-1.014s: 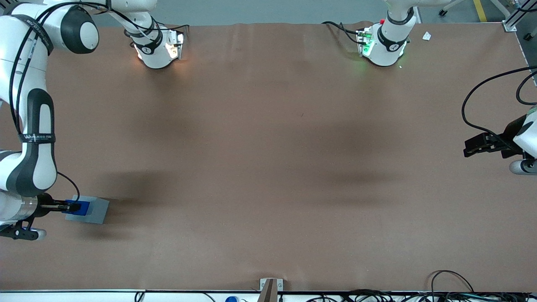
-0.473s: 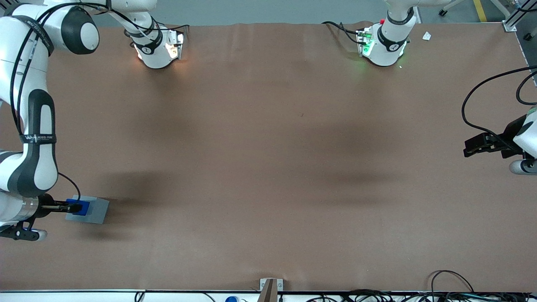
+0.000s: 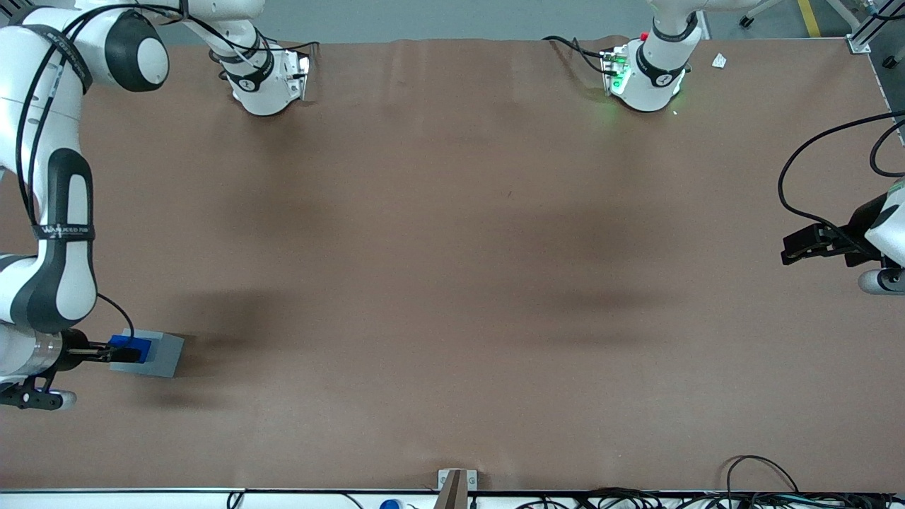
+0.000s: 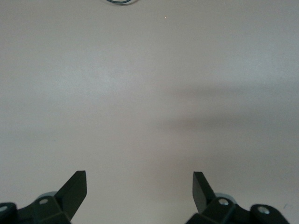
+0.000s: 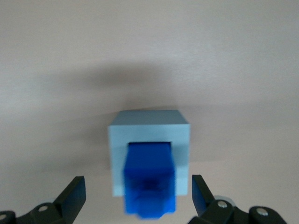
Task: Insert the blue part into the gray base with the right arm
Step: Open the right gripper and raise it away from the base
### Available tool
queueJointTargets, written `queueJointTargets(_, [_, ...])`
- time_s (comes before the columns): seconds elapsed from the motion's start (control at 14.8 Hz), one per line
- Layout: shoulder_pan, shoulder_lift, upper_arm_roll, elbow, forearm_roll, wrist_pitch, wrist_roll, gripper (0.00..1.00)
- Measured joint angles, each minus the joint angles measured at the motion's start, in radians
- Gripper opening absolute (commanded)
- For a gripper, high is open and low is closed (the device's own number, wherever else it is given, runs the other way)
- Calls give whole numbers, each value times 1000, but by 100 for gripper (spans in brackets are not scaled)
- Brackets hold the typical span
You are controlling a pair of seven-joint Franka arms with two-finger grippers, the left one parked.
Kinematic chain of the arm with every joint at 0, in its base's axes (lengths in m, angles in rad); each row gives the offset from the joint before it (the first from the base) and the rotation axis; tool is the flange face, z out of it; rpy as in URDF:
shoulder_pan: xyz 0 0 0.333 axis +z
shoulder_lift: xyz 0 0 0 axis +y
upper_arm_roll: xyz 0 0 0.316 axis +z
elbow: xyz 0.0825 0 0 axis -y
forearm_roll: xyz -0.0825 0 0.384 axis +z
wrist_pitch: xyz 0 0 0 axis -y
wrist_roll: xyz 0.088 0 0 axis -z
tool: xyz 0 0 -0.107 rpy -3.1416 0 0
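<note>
Hovering above the gray base [image 5: 149, 140], our gripper [image 5: 138, 196] spreads wide and grips nothing. We see the blue part [image 5: 150, 179] sitting in the gray base's recess, between our fingers [image 5: 74, 191] without touching them.

no legible text, gray lettering on right arm [image 3: 62, 230] band unreadable

A brown mat covers the table [image 3: 452, 247], with soft shadows across it. Well away from the pincer [image 3: 106, 349], toward the parked arm's end, black cables [image 3: 771, 488] lie along the table's edge nearest the camera, and gray floor [image 3: 452, 18] shows above the mat.
</note>
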Motion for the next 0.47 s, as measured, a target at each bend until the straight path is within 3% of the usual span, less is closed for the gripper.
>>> queueJointTargets(0.2, [25, -100, 0, 25, 0, -54, 3, 100])
queueJointTargets(0.47, [36, -303, 3, 11, 3, -232, 48, 100])
